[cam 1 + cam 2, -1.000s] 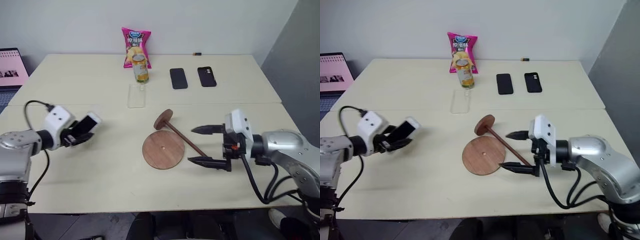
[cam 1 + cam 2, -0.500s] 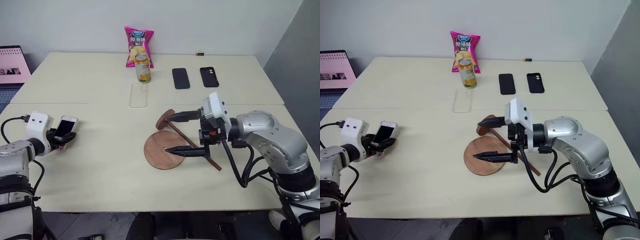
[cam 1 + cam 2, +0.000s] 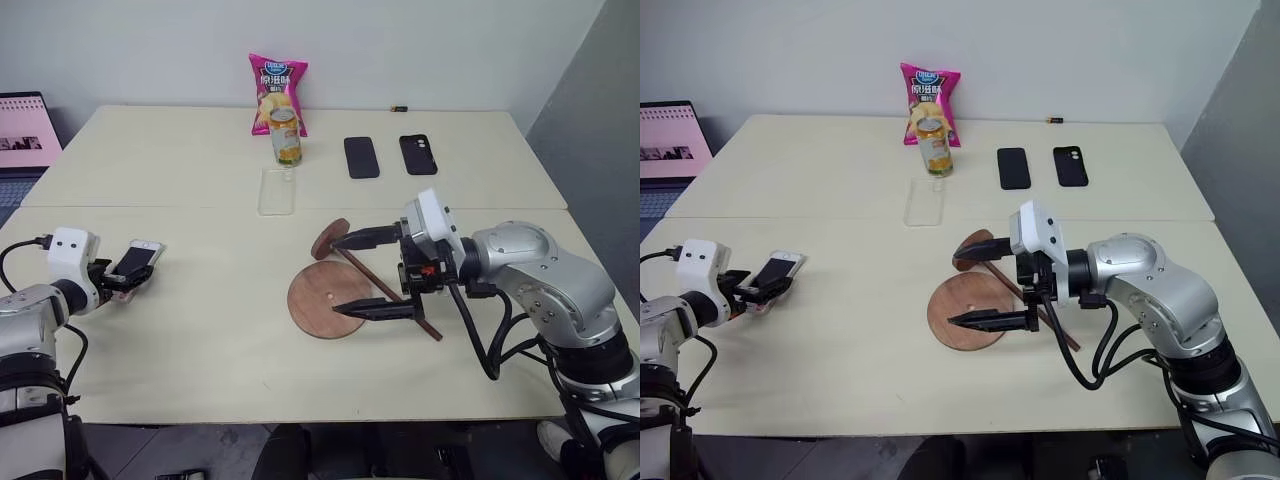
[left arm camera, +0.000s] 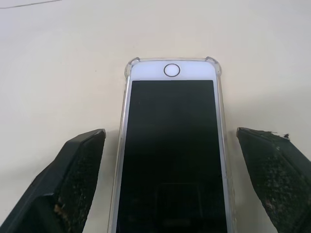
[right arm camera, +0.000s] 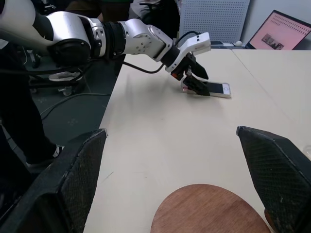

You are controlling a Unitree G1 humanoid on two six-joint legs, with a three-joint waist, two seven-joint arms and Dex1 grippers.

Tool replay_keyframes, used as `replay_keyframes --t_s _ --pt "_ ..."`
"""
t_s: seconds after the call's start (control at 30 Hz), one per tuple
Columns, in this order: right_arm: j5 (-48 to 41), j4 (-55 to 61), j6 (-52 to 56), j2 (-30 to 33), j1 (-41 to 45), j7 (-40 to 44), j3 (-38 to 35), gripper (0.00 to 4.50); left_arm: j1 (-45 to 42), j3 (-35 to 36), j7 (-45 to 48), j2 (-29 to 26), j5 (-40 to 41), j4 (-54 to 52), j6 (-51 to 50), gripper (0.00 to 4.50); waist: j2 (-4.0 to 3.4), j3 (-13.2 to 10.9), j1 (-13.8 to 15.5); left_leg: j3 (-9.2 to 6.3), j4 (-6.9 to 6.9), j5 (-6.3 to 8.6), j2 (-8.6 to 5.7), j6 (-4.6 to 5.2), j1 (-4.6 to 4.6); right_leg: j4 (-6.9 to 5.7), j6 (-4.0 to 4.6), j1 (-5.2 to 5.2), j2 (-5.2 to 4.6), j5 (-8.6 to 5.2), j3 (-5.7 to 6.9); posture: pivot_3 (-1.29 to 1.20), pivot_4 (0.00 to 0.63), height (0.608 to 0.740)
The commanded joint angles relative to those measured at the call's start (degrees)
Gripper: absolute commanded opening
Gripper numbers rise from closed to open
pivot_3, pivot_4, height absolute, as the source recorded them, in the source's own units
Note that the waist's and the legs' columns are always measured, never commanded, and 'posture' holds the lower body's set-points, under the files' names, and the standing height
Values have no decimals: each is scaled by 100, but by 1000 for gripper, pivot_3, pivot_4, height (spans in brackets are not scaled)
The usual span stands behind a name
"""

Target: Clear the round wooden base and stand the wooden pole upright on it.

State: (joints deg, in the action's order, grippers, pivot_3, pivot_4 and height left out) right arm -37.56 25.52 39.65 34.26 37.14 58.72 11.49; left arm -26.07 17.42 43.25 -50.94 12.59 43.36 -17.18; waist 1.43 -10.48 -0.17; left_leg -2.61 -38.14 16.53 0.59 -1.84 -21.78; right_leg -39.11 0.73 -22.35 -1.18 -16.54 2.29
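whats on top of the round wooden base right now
Nothing rests on the round wooden base; its centre hole shows. The right tool hangs open above its right edge, lower finger hiding a strip of it. The wooden pole lies on the table beside it.

Reddish-brown base point(image 3: 327, 298) and dark-brown pole point(image 3: 385, 291) on a cream tabletop point(image 3: 200, 340); pink chip bag point(image 3: 277, 92) behind them.

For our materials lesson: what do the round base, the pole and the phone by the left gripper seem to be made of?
Round base: wood, smooth reddish-brown, faint grain.
Pole: likely wood, darker brown, matte.
Phone: glossy black glass front, white face, inside what looks like a clear soft plastic case with raised corners.
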Motion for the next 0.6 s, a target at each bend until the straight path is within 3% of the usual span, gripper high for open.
replay_keyframes --t_s 0.03,0.37,0.5,0.6 --pt "94 58 -164 29 69 110 -2 4500 307 320 -46 -305 86 -538 20 4492 0 0 0 0 0 0 0 0 0 0 0 0 0 0 0 0 150 740" --pt "109 11 -194 163 -188 35 -275 4500 1550 951 551 -723 496 -3039 108 4492 2 1 26 -1 3 0 0 -1 -1 6 1 0 -6 0 -2 0 150 740" --pt "138 74 81 486 -453 -198 -565 4500 2164 628 1392 -766 1271 -5157 -573 4492 2 1 25 4 3 0 -4 -1 -2 13 1 4 -11 0 -5 0 150 740" --pt "195 132 424 607 -606 -646 -723 4500 2428 380 1568 -697 1585 -6154 -864 4492 0 0 12 11 3 0 -5 -2 -2 13 1 4 -13 0 -12 0 150 740"
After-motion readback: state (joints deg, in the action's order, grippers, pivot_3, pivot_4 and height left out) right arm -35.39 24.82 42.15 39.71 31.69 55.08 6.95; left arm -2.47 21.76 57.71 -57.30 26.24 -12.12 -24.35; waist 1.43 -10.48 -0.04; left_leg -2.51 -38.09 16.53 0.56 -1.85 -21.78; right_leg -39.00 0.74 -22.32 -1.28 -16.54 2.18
